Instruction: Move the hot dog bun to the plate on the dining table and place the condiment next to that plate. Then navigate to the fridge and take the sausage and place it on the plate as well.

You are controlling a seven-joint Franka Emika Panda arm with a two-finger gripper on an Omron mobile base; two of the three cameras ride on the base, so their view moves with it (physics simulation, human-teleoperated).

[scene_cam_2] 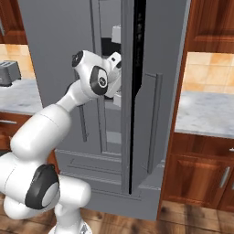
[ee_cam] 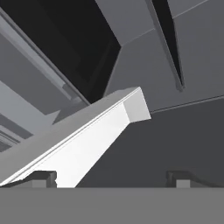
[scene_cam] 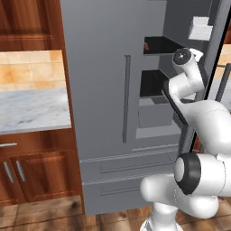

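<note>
The grey metal fridge (scene_cam: 103, 90) stands before me, taking up most of what I see, flanked on both sides by red-brown wood cabinets (scene_cam: 31, 176) and marble counters (scene_cam: 31, 110) backed by orange tiles (scene_cam: 27, 67). The floor below is wood plank. The fridge's left door is closed, with a long vertical bar handle (scene_cam: 126, 99) on it, and two wide drawers (scene_cam: 131, 173) run across its base. Its right door (scene_cam_2: 155, 91) is swung open, and from the right base view I see that door edge-on, its own bar handle (scene_cam_2: 154, 123) facing outward. A toaster (scene_cam_2: 9, 72) sits on the counter at the far left of that view.

My arm reaches into the open compartment, where dark shelves (scene_cam: 158, 45) and pale bins (scene_cam: 200, 28) are stacked. My gripper (ee_cam: 111, 177) is inside the fridge, its two fingertips spread wide with nothing between them. Just ahead of them a white ledge or bin edge (ee_cam: 87, 140) runs diagonally, with dark grey walls behind.

My own forearm hides much of the interior in both base views. At the left edge of the upper dark shelf a small reddish spot (scene_cam: 146, 45) shows, possibly the end of the sausage; it is too small and cut off for me to tell its shape or which way it lies.
</note>
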